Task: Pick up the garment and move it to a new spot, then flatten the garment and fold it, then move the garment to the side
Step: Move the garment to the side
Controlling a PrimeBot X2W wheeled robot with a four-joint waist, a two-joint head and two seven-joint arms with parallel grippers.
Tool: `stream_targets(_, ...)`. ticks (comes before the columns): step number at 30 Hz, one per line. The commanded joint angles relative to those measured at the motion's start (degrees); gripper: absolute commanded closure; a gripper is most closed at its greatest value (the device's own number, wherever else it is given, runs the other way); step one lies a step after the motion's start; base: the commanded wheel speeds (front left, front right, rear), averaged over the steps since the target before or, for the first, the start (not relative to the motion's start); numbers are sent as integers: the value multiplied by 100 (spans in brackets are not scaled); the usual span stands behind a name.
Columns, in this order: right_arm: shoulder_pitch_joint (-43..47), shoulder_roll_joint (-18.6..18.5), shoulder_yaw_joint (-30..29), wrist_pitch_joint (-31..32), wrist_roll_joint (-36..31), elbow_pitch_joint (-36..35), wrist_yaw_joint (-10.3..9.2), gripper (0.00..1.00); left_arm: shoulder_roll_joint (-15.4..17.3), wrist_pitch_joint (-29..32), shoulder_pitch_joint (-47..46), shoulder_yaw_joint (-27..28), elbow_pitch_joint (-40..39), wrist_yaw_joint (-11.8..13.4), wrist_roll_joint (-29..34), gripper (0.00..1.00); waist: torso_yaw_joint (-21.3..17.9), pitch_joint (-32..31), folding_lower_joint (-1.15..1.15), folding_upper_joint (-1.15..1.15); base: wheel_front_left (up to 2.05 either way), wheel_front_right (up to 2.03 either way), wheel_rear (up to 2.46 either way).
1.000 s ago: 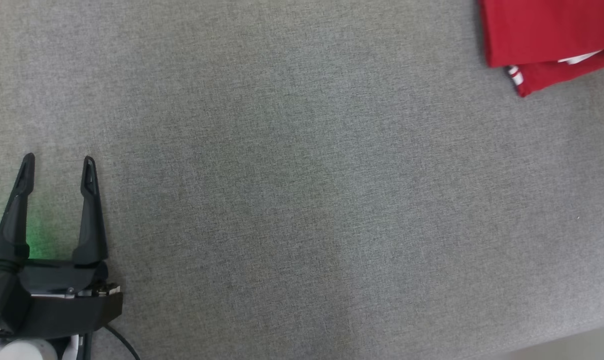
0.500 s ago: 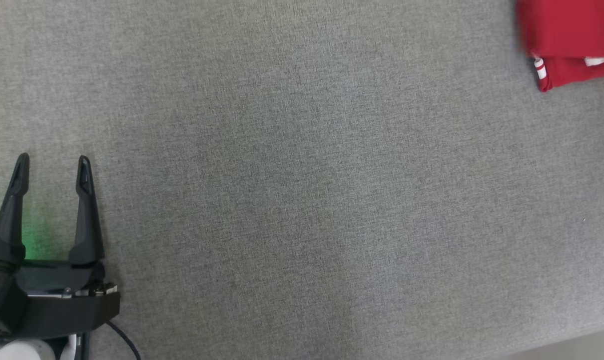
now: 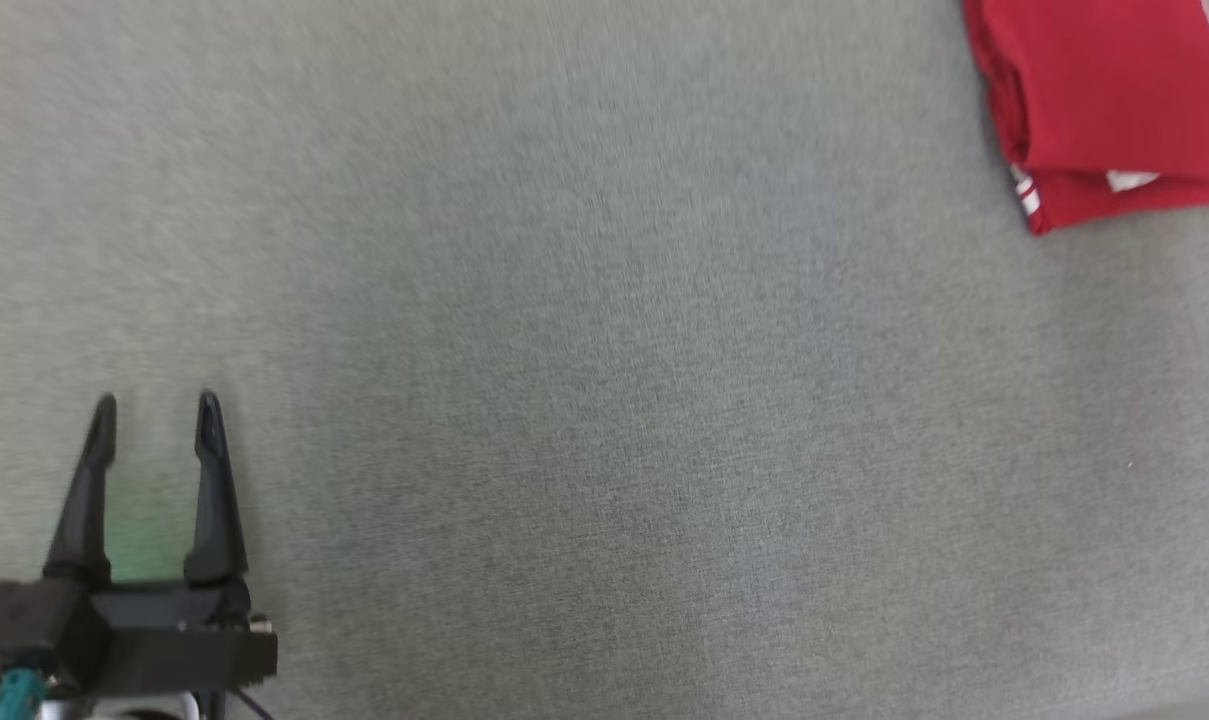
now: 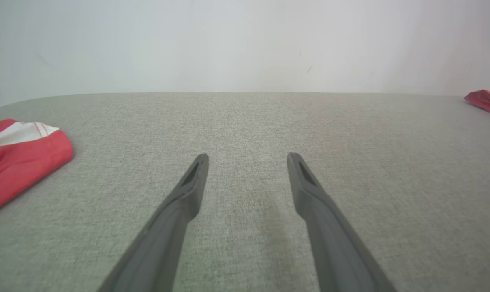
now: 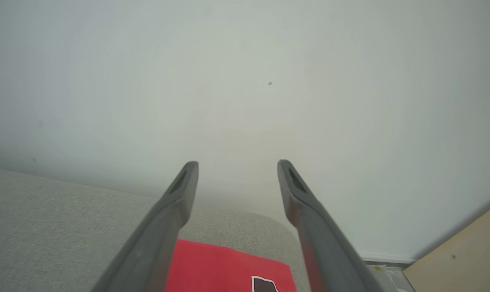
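The garment (image 3: 1114, 110) is red with white trim, folded flat at the far right corner of the grey surface. In the right wrist view the garment (image 5: 224, 269) lies below and between my fingers, near the surface's far rounded corner. My right gripper (image 5: 237, 166) hangs above it, open and empty. My left gripper (image 3: 154, 408) moves low at the near left in the head view, open with nothing between its fingers. In the left wrist view the left gripper (image 4: 247, 156) points across bare grey cloth, and the garment's edge (image 4: 488, 99) shows far right.
A second red and white folded cloth (image 4: 18, 156) lies at the left of the left wrist view. A pale wall (image 5: 245, 81) stands behind the grey surface (image 3: 584, 350). A wooden panel (image 5: 467, 255) and floor strip show beyond the corner at the right.
The right gripper has opened and let go of the garment. The head camera has shifted, so the left gripper sits lower and the garment lower in view.
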Motion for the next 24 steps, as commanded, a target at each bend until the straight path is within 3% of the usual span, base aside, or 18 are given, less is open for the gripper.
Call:
stream_targets(1, 180, 83, -68, -38, 48, -100, -13, 0, -38, -51, 129, 12, 84, 7, -28, 0, 185, -504, 0, 0, 0, 0, 0)
stream_targets(10, 1504, 674, -711, -49, -458, -1175, -13, 0, -196, -135, 528, 105, 504, -14, -127, 0, 391, -1323, 0, 0, 0, 0, 0)
stream_targets(24, 4350, 1770, -1825, -48, -1146, -2840, -13, 0, -377, -145, 924, 152, 685, -84, -79, 0, 742, -2120, 0, 0, 0, 0, 0)
